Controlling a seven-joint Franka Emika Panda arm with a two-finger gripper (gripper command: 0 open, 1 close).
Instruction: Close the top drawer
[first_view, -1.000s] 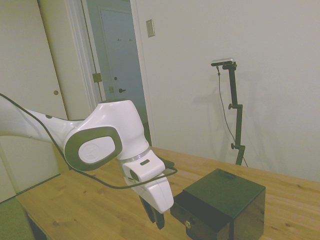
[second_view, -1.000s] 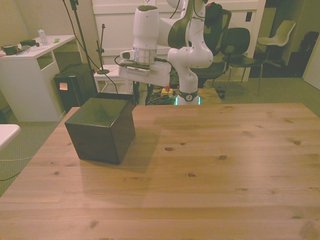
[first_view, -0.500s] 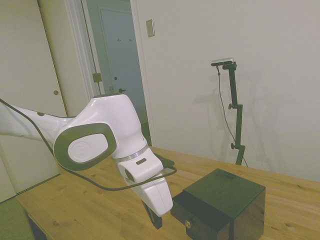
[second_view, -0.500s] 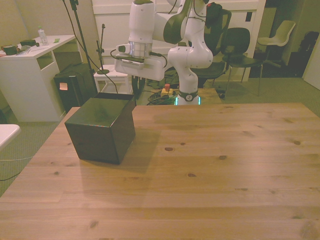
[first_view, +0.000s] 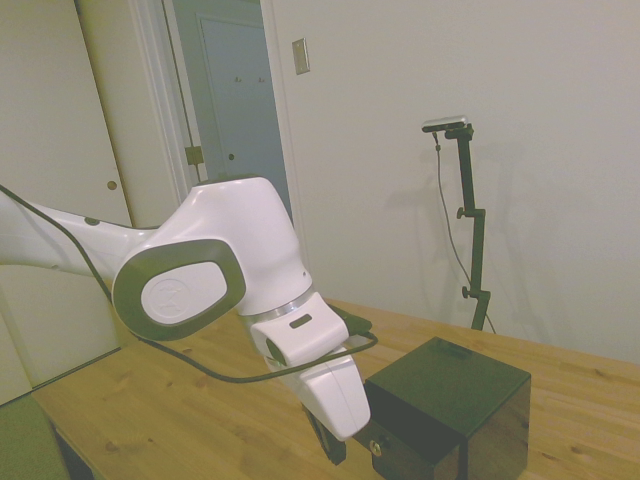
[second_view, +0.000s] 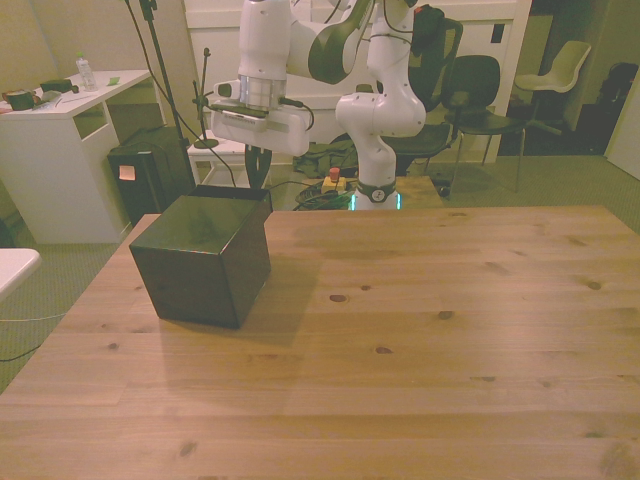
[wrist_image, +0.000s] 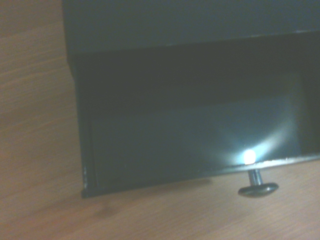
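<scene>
Gripper (first_view: 335, 447) hanging just in front of top drawer (first_view: 382, 448) of black cabinet (first_view: 450, 405) — fingers closed. Drawer pulled out, interior dark, knob (wrist_image: 258, 188) projecting over wooden table (second_view: 420, 330); cabinet toward front view's left.

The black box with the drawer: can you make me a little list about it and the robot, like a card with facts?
cabinet: glossy black cube on the wooden table
top drawer: pulled out, looks empty inside in the wrist view
knob: small and round, on the drawer front
gripper: hanging just in front of the open drawer, fingers closed
job done: not yet, drawer is open
</scene>
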